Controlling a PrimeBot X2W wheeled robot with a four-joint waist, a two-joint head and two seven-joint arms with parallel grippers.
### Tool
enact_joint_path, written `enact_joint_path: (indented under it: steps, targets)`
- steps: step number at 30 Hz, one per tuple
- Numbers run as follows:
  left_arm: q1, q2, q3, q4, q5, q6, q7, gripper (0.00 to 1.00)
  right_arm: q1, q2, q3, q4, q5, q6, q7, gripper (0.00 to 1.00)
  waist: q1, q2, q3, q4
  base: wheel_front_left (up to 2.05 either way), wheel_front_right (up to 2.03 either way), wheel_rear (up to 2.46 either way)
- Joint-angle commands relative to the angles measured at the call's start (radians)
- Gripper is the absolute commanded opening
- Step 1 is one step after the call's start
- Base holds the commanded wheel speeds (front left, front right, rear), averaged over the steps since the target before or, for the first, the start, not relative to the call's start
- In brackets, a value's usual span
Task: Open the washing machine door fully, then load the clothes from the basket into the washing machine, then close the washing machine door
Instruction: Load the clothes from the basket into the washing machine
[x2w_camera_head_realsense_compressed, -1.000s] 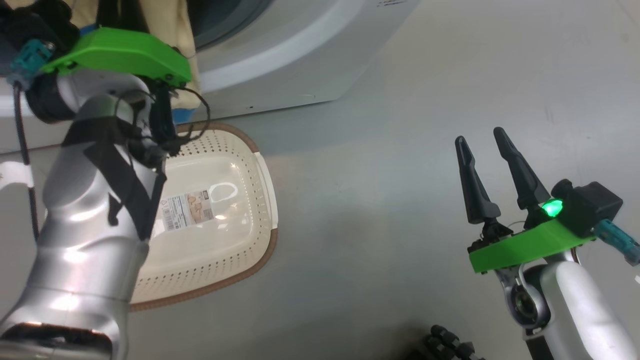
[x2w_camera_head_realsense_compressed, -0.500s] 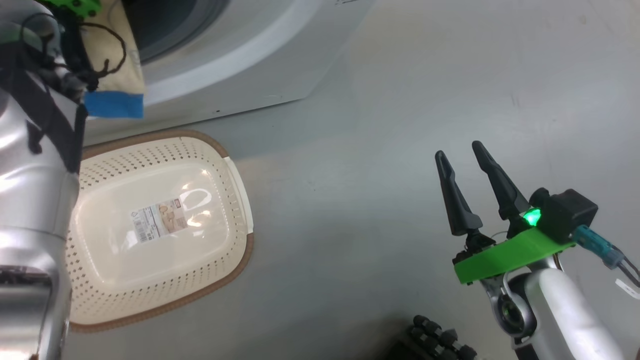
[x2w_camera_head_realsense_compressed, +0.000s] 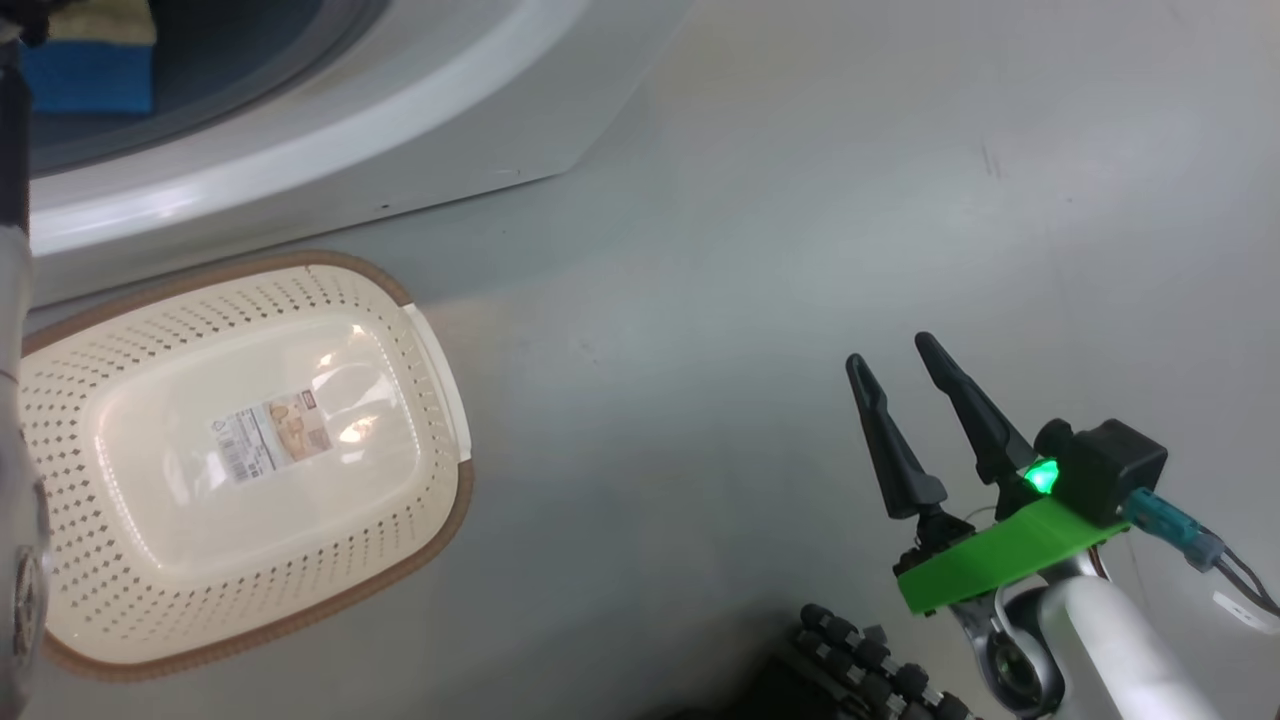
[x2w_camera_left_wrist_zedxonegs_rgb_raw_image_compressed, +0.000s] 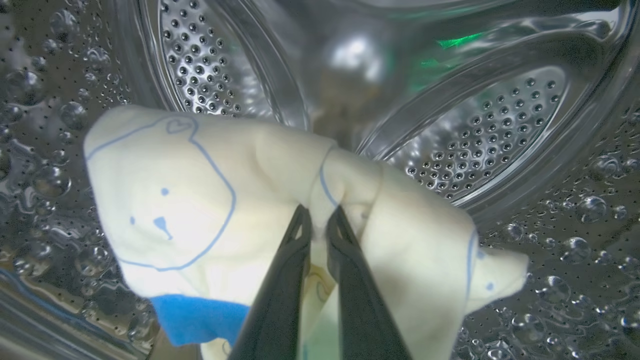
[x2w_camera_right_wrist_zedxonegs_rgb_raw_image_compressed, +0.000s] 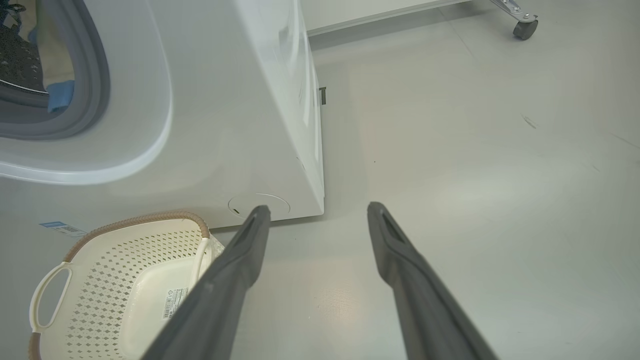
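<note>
- We judge the loading step to be in hand: the left gripper (x2w_camera_left_wrist_zedxonegs_rgb_raw_image_compressed: 319, 212) is reaching inside the steel drum (x2w_camera_left_wrist_zedxonegs_rgb_raw_image_compressed: 480, 135) of the washing machine (x2w_camera_right_wrist_zedxonegs_rgb_raw_image_compressed: 225, 125), its two dark fingers nearly together and pinching a fold of the clothes (x2w_camera_left_wrist_zedxonegs_rgb_raw_image_compressed: 190, 200).
- The held piece is cream fabric with a thin blue outline drawing of a bear face. A bright blue cloth piece (x2w_camera_left_wrist_zedxonegs_rgb_raw_image_compressed: 195, 317) hangs at its lower left edge. The bundle hangs from the fingers, apart from the perforated drum wall behind it.
- The basket (x2w_camera_head_realsense_compressed: 200, 590) sits on the floor (x2w_camera_head_realsense_compressed: 800, 200) just in front of the washer, to the left. Inside it we see its paper label (x2w_camera_head_realsense_compressed: 272, 432) on the bare bottom, so this looks like the last of the load.
- The right gripper (x2w_camera_head_realsense_compressed: 890, 350) hovers over open floor at the near right, well apart from the basket, with its jaws spread wide and nothing between them.
- The next move, as we read it, calls for opening the left jaws so the fabric drops into the drum. The arm would then back out past the grey rubber seal (x2w_camera_right_wrist_zedxonegs_rgb_raw_image_compressed: 97, 75) without dragging cloth along. After that comes closing the door.
- One risk is a corner of fabric catching on the fingers or lying across the seal.
- The floor is smooth pale grey with a few scuffs and soft glare. A caster wheel (x2w_camera_right_wrist_zedxonegs_rgb_raw_image_compressed: 523, 27) of some frame stands at the far right, and a blue sticker (x2w_camera_right_wrist_zedxonegs_rgb_raw_image_compressed: 62, 227) sits low on the washer front.
</note>
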Motion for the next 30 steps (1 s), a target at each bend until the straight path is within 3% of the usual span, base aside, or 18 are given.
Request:
enact_joint_path:
  steps: [1,10,22,30]
  targets:
    - [-0.049,0.041,0.006,-0.027,0.012,0.004,-0.01,0.0,0.022,-0.022,0.008,-0.028,0.008,-0.003,-0.01,1.0,0.0,0.0,0.014,-0.003,0.0,0.0,0.0]
    - [-0.104,0.064,0.016,-0.056,0.069,0.028,-0.011,0.0,0.019,-0.012,0.024,-0.034,0.022,-0.003,-0.01,1.0,0.0,0.0,0.042,-0.024,0.0,0.0,0.0]
    - [-0.077,0.084,0.107,-0.206,0.139,0.056,-0.011,0.0,0.011,0.001,0.028,-0.038,0.035,-0.003,-0.01,1.0,0.0,0.0,0.08,-0.044,0.0,0.0,0.0]
    - [-0.044,0.068,0.104,-0.112,0.184,0.051,-0.011,0.0,0.002,0.007,0.027,-0.029,0.036,-0.003,-0.01,1.0,0.0,0.0,0.072,-0.036,0.0,0.0,0.0]
